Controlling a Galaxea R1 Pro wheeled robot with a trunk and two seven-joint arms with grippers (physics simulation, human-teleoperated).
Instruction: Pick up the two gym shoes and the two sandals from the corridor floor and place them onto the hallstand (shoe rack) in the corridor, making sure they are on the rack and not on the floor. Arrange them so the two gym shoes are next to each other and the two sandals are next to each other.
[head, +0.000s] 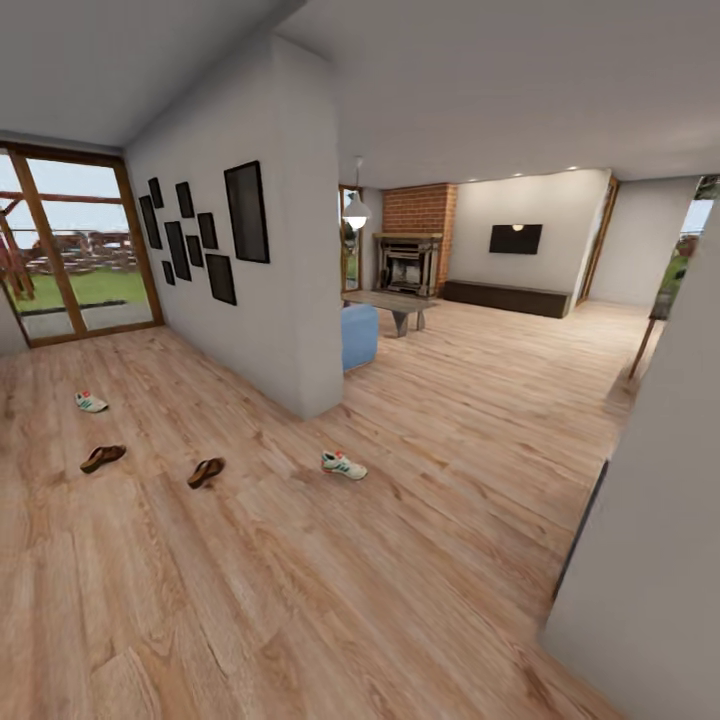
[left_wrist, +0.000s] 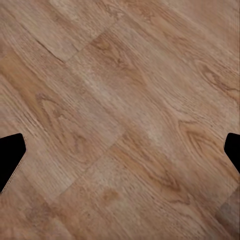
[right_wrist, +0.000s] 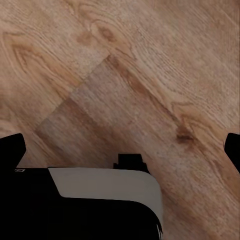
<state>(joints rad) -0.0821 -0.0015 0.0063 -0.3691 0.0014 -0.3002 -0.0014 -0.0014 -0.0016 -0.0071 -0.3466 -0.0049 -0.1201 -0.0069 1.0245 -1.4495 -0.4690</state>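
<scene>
All four shoes lie on the floor (head: 300, 600) ahead-left of the robot, nearest sneaker (head: 343, 465) pointing right, sandals (head: 205, 472) to its left, well clear of both grippers, whose fingers (left_wrist: 10, 155) stand apart, empty.

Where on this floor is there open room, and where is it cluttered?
Bare planks spread from the near gym shoe toward the coffee table and fireplace. The clutter sits left: two sandals and the far gym shoe.
</scene>
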